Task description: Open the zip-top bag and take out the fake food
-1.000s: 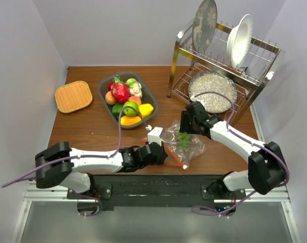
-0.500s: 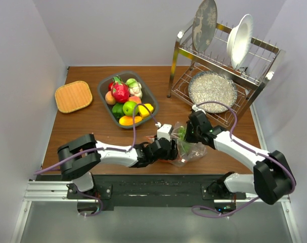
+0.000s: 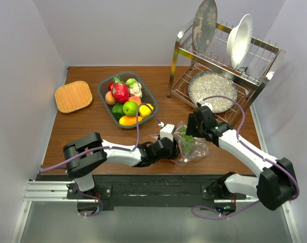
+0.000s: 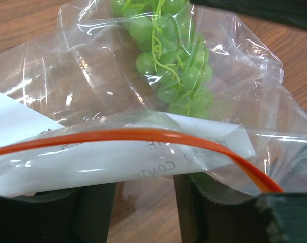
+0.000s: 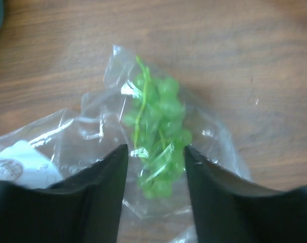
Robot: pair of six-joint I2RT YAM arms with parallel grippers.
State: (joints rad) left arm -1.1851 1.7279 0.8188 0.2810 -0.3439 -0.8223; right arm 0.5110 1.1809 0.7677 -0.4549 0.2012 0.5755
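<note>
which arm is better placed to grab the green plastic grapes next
Right, likely: the right gripper, open, straddles the green plastic grape bunch through the clear zip-top bag; the left gripper sits at its orange zip strip.

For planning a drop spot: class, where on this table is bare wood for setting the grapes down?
Free: wood between mat and left arm, left of the tub; also the strip between tub and rack. Crowded: front centre, left gripper and right gripper at the bag.
</note>
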